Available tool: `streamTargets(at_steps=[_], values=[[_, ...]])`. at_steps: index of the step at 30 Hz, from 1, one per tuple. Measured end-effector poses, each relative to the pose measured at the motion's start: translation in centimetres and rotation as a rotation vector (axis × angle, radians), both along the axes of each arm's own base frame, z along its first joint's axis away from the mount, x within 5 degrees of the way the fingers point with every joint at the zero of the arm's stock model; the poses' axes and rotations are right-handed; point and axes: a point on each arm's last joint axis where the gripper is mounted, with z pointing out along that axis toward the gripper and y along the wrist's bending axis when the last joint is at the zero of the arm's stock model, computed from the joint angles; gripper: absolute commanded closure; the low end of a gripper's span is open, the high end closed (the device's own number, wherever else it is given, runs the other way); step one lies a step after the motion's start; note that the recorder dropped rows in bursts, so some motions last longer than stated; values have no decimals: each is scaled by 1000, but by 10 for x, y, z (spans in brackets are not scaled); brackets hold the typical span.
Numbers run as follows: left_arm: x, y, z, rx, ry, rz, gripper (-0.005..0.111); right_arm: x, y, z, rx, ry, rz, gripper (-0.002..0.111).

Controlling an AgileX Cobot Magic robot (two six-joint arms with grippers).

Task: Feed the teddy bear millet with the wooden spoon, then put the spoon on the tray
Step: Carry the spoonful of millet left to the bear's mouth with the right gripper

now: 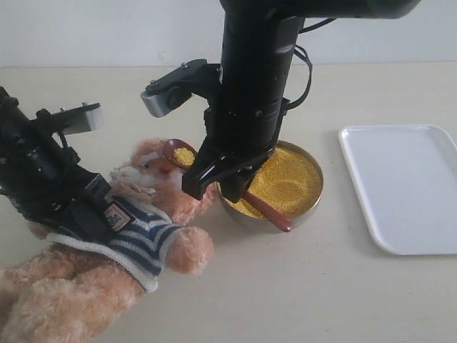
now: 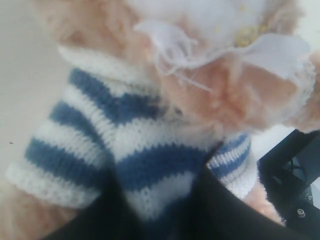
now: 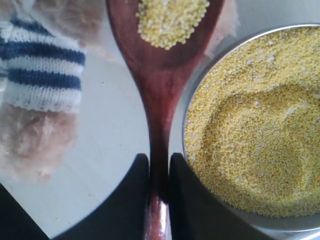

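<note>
Right gripper (image 3: 159,167): clamps spoon (image 3: 160,85) handle.
Left gripper (image 2: 160,205): pinches bear (image 2: 125,130) shirt, tips blurred.
Bowl (image 1: 316,194): part behind right arm (image 1: 250,86).
Tray (image 1: 407,186): cropped.

Glossy black right arm (image 1: 250,86), thick and cylindrical, black cables (image 1: 305,68) looping at its three o'clock, grey camera block (image 1: 168,94) at nine. Black left arm (image 1: 32,161) carries a similar grey block (image 1: 80,118), seemingly screw-fastened.

Badge (image 1: 117,214) on teddy bear (image 1: 146,241) chest: print too blurred, unreadable. No other txt legible.
</note>
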Motion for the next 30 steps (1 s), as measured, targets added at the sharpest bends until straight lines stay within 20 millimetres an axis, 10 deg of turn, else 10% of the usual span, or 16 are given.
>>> streamTargets(at_steps=[30], values=[[-1, -2, 0, 0, 0, -8, 103, -3, 25, -2, 143, 113, 18, 109]])
